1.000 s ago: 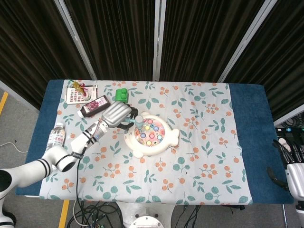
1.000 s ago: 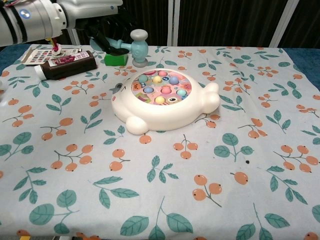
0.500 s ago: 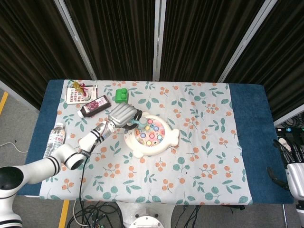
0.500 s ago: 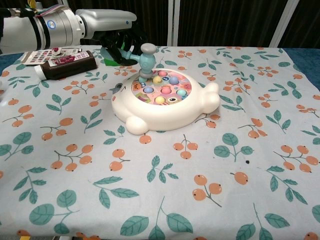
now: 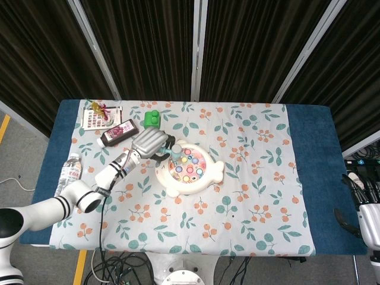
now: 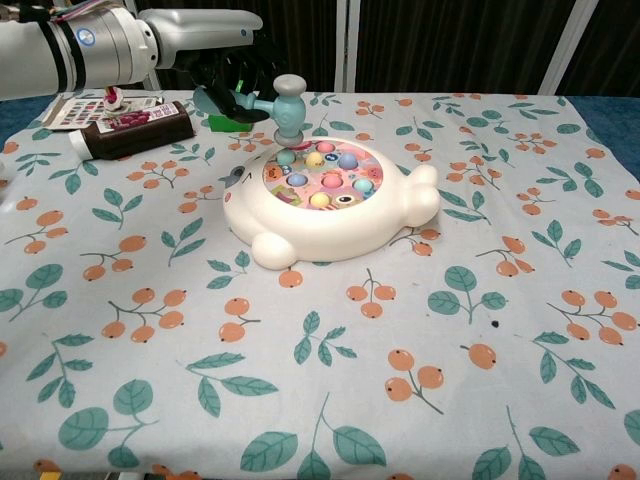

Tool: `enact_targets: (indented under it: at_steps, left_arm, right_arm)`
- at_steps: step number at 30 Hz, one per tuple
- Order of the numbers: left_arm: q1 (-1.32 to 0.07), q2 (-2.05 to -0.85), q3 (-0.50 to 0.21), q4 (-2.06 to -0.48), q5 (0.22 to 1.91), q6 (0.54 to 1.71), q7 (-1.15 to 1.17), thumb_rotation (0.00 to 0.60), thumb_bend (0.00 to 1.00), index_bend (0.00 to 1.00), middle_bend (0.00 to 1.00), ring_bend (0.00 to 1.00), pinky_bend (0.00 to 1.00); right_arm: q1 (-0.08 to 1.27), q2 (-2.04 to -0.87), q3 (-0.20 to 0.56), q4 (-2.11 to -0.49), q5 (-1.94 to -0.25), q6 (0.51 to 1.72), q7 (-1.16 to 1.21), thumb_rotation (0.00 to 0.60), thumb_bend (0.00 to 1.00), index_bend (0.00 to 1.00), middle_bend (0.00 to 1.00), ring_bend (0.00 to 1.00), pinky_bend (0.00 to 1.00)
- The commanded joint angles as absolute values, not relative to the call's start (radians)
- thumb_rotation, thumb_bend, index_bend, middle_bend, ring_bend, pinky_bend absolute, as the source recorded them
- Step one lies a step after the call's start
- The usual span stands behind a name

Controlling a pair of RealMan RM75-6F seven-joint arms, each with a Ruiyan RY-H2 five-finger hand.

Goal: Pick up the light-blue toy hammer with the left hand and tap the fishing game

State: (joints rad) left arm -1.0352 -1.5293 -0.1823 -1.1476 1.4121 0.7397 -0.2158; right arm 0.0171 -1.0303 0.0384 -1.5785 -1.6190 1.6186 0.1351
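My left hand [image 6: 228,80] [image 5: 148,142] grips the handle of the light-blue toy hammer [image 6: 288,107] [image 5: 174,149]. The hammer's head hangs just above the far left rim of the fishing game [image 6: 330,200] [image 5: 190,169], a white fish-shaped toy with coloured round knobs on a pink round panel. A small gap shows between head and game in the chest view. My right hand [image 5: 369,219] rests off the table's right edge, low in the head view; its fingers are too cut off to judge.
A dark sauce bottle [image 6: 128,130] lies at the back left by a sticker card [image 5: 98,116]. A green block [image 5: 152,118] sits behind my left hand. A water bottle [image 5: 69,171] lies near the table's left edge.
The hammer came down from beside the game onto its far left rim half a second ago. Now it has lifted slightly off the game, still in my left hand.
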Motion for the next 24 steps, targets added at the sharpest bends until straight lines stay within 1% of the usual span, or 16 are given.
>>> enact_targets:
  at_steps: [1,6,10,17,20,24]
  left_arm:
    - [-1.038,-1.543,-0.173,-1.133,1.409,0.729,-0.216,0.600,0.53,0.65,0.65,0.53,0.56]
    - [-1.044,-1.573,-0.162,-1.096,1.405,0.715,-0.212,0.600,0.53,0.65,0.65,0.53,0.56]
    - [-1.040,-1.560,-0.167,-1.103,1.404,0.730,-0.216,0.600,0.53,0.65,0.65,0.53,0.56]
    - [-0.987,-1.471,-0.179,-1.196,1.398,0.815,-0.225,0.600,0.53,0.65,0.65,0.53,0.56]
    - [-0.943,-1.446,-0.162,-1.223,1.390,0.855,-0.212,0.600,0.53,0.64,0.65,0.53,0.55]
    - [-0.865,-1.449,-0.126,-1.229,1.371,0.914,-0.205,0.600,0.52,0.63,0.63,0.52,0.51]
  right_arm:
    - [0.018,-1.030,0.038,-1.579,-1.618,1.616,0.135,0.600,0.27,0.03,0.22,0.00,0.00]
    - [0.015,-1.029,0.038,-1.580,-1.616,1.617,0.134,0.600,0.27,0.03,0.22,0.00,0.00]
    - [0.013,-1.029,0.040,-1.580,-1.617,1.623,0.134,0.600,0.27,0.03,0.22,0.00,0.00]
    - [0.014,-1.031,0.042,-1.575,-1.626,1.630,0.141,0.600,0.27,0.03,0.22,0.00,0.00]
    - [0.015,-1.033,0.041,-1.569,-1.630,1.629,0.148,0.600,0.27,0.03,0.22,0.00,0.00]
    - [0.017,-1.035,0.040,-1.560,-1.629,1.625,0.159,0.600,0.27,0.03,0.22,0.00,0.00]
